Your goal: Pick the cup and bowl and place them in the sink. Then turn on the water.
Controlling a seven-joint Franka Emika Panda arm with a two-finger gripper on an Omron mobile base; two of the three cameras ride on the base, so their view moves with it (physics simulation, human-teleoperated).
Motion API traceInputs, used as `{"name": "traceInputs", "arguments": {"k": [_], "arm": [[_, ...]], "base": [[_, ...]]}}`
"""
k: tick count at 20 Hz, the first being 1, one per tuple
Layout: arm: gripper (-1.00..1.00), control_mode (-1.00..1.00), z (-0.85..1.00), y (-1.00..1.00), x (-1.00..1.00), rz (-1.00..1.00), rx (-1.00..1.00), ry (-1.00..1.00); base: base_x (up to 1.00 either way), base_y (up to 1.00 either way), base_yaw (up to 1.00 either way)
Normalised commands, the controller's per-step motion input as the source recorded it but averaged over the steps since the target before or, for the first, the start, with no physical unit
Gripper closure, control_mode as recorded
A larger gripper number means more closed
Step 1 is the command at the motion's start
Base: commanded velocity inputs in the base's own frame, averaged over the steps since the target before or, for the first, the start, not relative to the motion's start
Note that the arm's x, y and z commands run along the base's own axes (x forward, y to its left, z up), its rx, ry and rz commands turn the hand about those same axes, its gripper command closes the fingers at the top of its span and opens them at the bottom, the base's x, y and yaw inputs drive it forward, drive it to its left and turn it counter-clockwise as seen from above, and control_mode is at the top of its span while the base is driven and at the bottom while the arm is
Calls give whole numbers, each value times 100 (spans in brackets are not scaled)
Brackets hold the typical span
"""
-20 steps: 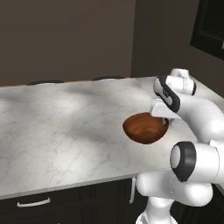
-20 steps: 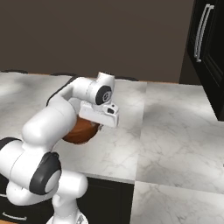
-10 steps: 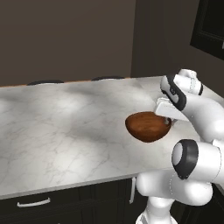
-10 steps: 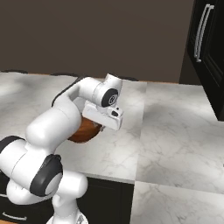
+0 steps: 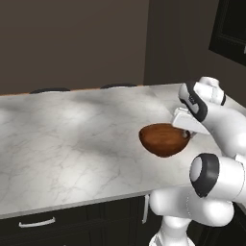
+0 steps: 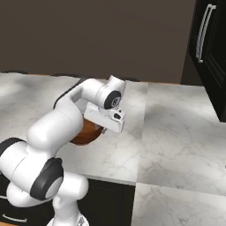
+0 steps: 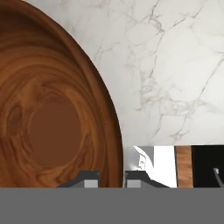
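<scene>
From the left base view, the bowl point(image 5: 163, 140) hangs lifted clear above the marble bench point(image 5: 72, 139) near its front edge, carried at its right rim by the gripper point(image 5: 186, 134); the right base view shows the bowl point(image 6: 88, 132) tucked under the arm's white forearm. In the hand view the gripper point(image 7: 111, 177) is clenched across the bowl's point(image 7: 52, 109) rim, one fingertip point(image 7: 89, 177) inside and one outside — a thin edge hold, so the carry toward the sink should probably stay slow and level, without tilting the wrist.
</scene>
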Motion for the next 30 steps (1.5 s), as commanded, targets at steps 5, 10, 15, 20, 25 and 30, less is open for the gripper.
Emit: {"name": "traceInputs", "arguments": {"k": [5, 10, 15, 20, 25, 30], "arm": [[100, -100, 0, 0, -24, 0, 0, 0], [100, -100, 8, 0, -17, 0, 0, 0], [100, -100, 19, 0, -8, 0, 0, 0], [100, -100, 21, 0, -8, 0, 3, 0], [100, -100, 19, -1, -7, 0, 3, 0], [100, -100, 11, -1, -14, 0, 1, 0]], "base": [[0, 0, 0], [0, 0, 0], [0, 0, 0], [0, 0, 0], [0, 0, 0], [0, 0, 0]]}}
